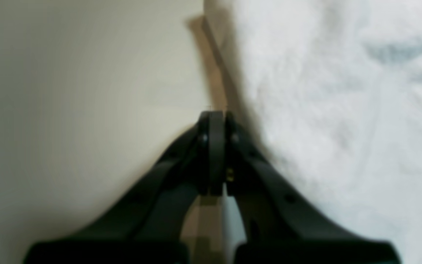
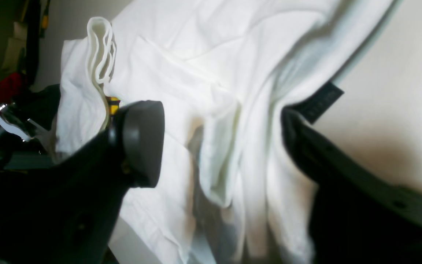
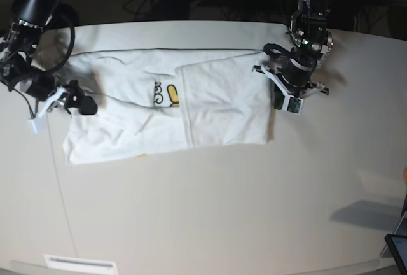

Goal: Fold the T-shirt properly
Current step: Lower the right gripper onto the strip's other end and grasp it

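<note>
One T-shirt [image 3: 191,106] and two grippers are in play. The shirt lies spread on the pale table [image 3: 210,205], white, part-folded with a panel laid over its middle and a bit of yellow print showing beside it. The right gripper [image 2: 222,143] stands with jaws apart, white folds between them. The left gripper [image 1: 216,117] is closed, empty, just beside the cloth's edge. Dark clutter lies beyond the table.

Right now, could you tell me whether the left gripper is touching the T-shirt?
Cannot tell. In the left wrist view the shut left gripper sits right beside the T-shirt edge, but blur hides any contact or gap.
</note>
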